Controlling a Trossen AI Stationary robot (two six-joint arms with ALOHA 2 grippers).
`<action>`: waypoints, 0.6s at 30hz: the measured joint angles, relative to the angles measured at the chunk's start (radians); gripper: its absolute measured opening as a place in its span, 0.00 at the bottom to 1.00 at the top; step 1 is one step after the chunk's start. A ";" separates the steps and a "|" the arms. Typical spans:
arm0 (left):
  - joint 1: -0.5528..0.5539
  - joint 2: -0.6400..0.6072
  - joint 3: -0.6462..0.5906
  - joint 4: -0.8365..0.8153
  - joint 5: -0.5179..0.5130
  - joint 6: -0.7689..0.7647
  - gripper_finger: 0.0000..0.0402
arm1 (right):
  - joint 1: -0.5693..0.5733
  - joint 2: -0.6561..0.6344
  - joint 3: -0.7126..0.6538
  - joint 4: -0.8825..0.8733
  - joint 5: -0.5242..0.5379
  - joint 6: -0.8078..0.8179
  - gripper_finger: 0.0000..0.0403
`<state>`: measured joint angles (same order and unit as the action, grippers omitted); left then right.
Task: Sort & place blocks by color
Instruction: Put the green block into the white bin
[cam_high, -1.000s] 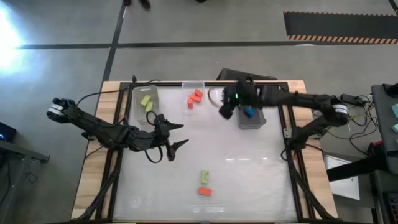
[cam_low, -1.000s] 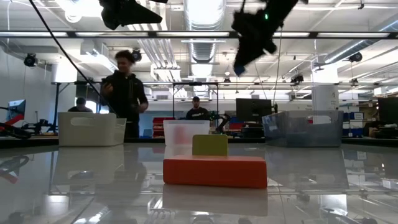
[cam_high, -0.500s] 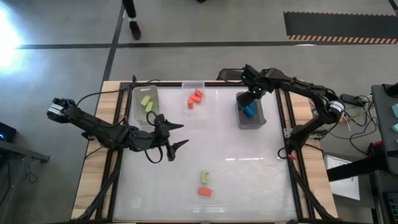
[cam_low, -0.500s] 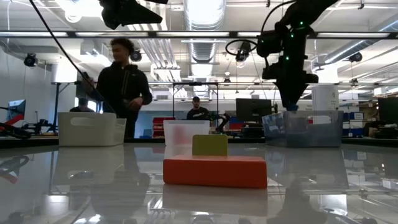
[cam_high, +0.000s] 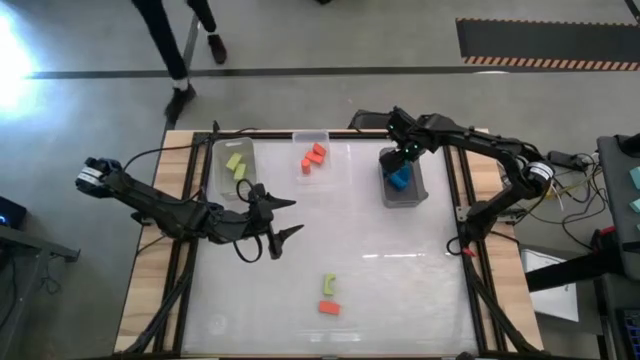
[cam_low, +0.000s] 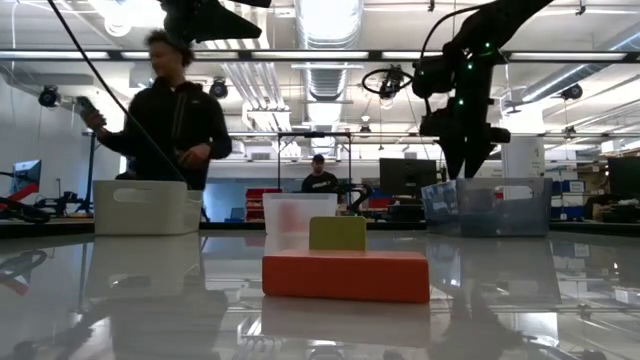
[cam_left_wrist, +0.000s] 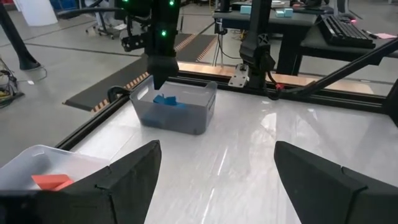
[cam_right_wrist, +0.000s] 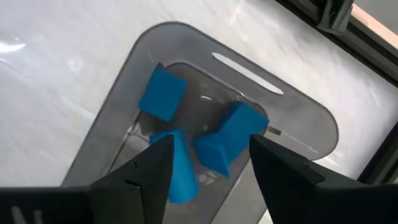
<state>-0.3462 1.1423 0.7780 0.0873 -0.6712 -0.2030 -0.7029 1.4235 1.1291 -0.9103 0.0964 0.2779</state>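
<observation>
My right gripper (cam_high: 401, 165) hangs open over the grey bin (cam_high: 412, 192) at the table's far right, fingers pointing down (cam_right_wrist: 211, 142). Several blue blocks (cam_right_wrist: 163, 93) lie on the bin's floor beneath it; I cannot tell whether the one (cam_right_wrist: 231, 132) under the gap touches a finger. My left gripper (cam_high: 295, 216) waits open above the table's left-middle (cam_left_wrist: 216, 149). Lime green blocks (cam_high: 236, 165) lie in the far-left bin and orange-red blocks (cam_high: 313, 157) in the middle bin. One green block (cam_high: 328, 286) and one orange-red bar (cam_high: 329, 307) rest flat on the near table.
Three bins stand in a row along the far edge: a pale one (cam_high: 222, 182), a clear one (cam_high: 310, 139) and the grey one. The table's middle and near-right are bare. A person (cam_low: 165, 115) walks past beyond the far edge. Cables run along both side rails.
My right gripper swung from left of the grey bin toward the table's right until it stood over the bin, tipped its fingers downward and lowered toward the bin. Behind the table, the person walked toward the left. My left arm kept still.
</observation>
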 joint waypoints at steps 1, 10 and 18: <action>0.000 0.000 0.000 0.000 0.000 0.000 0.74 | 0.000 -0.001 0.006 -0.003 -0.001 0.001 0.50; -0.002 0.010 0.000 0.001 0.007 -0.073 0.74 | 0.123 -0.070 0.022 -0.002 -0.027 0.015 0.50; -0.003 0.082 0.000 0.001 0.061 -0.149 0.74 | 0.385 -0.149 -0.001 0.067 -0.018 0.042 0.47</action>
<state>-0.3491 1.2245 0.7780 0.0880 -0.6098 -0.3525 -0.3177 1.2743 1.1286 -0.8435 0.0780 0.3195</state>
